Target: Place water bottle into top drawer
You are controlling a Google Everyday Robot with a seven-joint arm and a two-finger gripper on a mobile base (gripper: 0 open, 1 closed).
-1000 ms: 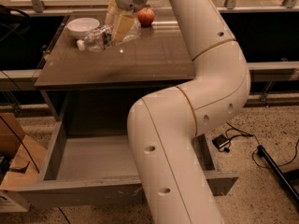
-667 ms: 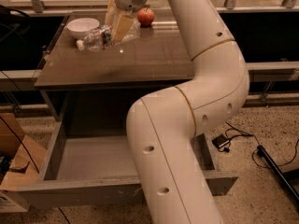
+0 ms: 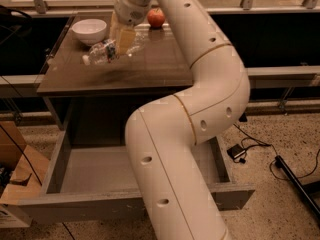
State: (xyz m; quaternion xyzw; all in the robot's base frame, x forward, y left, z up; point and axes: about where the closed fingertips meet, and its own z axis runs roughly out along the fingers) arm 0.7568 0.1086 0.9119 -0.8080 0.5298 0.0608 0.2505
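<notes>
The water bottle (image 3: 102, 51) is held in the gripper (image 3: 124, 44) above the brown surface (image 3: 155, 66) — the pale, yellowish fingers (image 3: 127, 34) are closed on its clear crinkled body near the middle. The bottle is carried almost on its side, tilted, with its white cap pointed down and toward the left of the view. A dim shadow is cast on the surface beneath it.

A white bowl (image 3: 90, 30) is seen just behind the bottle at the far left corner of the surface. A red apple (image 3: 156, 17) is set near the far edge, on the other side of the gripper. The robot's cream arm (image 3: 200, 94) is bent through the middle of the view, and much of what lies lower right is hidden by it.

The top drawer (image 3: 95, 171) is pulled out wide below the surface — its plain grey inside is shown, with its front panel nearest the camera. The bottle is kept well apart from the drawer, over the surface and not over the opening.

A cardboard box (image 3: 15, 179) is stood on the speckled floor by the drawer's left side. Black cables (image 3: 240, 151) are trailed across the floor at right.
</notes>
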